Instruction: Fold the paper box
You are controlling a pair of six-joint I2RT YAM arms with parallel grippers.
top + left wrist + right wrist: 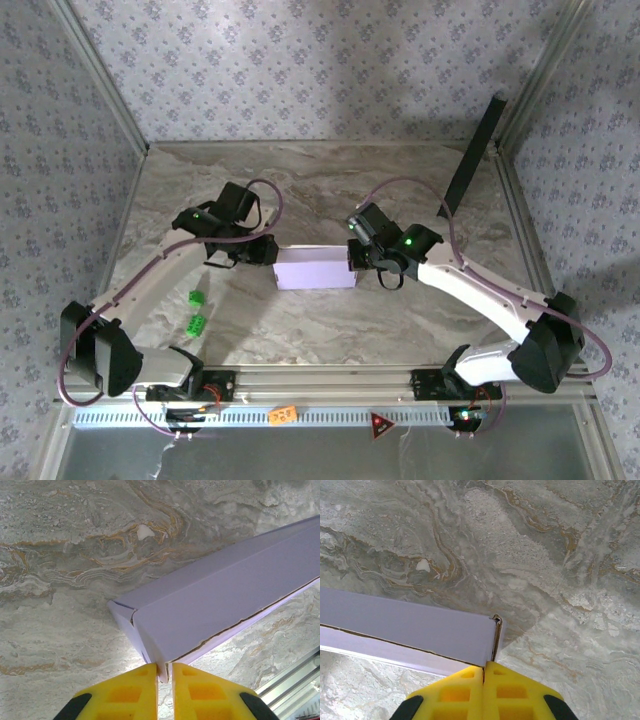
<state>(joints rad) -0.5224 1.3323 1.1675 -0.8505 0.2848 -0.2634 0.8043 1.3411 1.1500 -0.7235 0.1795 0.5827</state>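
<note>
1. Far left: two small green blocks [197, 298] lie on the marble tabletop [400, 190] near the left arm, apart from the work.
2. Left of centre: the left gripper [165, 680] is part open around a thin lavender edge at the left end of the paper box [315, 268]. Its wrist view shows a sliver of card loose between the parted yellow fingers.
3. Centre: the box, lavender side out, is folded into a tube above mid-tabletop. Its long axis runs left to right between the two arms. The seam along one long side gapes slightly and shows a raw card edge.
4. Right of centre: the right gripper [484, 680] sits at the box's right end corner with its fingers pressed together. Whether any card is caught between them cannot be told.
5. Far right: a long black panel [475, 155] stands tilted at the rear corner, well apart.
6. Each arm is at its own end, and neither is nearer. The box stretches away from each gripper toward the other, so pressing the open seam shut would likely mean working along that left-to-right line.
</note>
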